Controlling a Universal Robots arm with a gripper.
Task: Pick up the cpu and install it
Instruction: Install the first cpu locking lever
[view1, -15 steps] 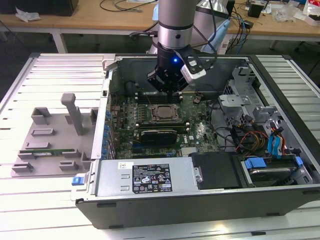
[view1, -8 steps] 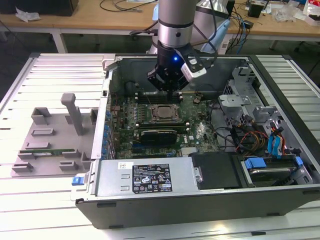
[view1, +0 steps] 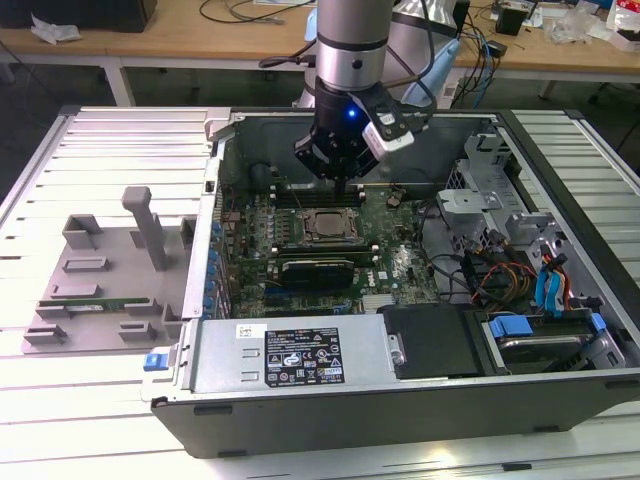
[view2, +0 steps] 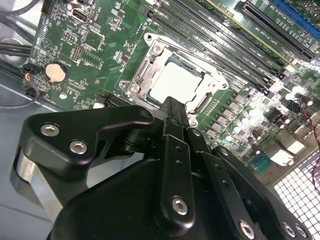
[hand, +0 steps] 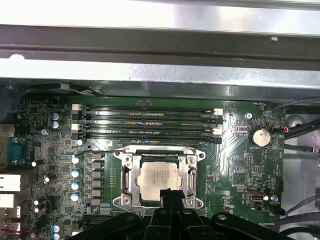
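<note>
The arm hangs straight down into the open computer case (view1: 560, 330), and the gripper (view1: 338, 172) sits just above the motherboard (view1: 395, 262), near the case's far wall. The cpu (hand: 158, 179) is lying flat in its socket (hand: 129, 182), silver top up, framed by the metal bracket on all sides; in the second wrist view the cpu (view2: 176, 82) shows the same way, square in the frame. The gripper's fingers (view2: 175, 117) are pressed together into one narrow black tip, holding nothing, and that tip hovers over the cpu's near edge; whether it touches the metal I cannot tell. Tight quarters here: the memory slots (hand: 147, 121) run in a row just beside the socket toward the far wall, and a line of capacitors (hand: 75, 179) stands along the socket's other side. A coin battery (hand: 260, 136) sits well apart, near the board's edge. Outside the case, toward the exterior view's left, the grey plastic tray (view1: 100, 280) with its posts rests on the slatted table (view1: 40, 190), well clear of the arm.
</note>
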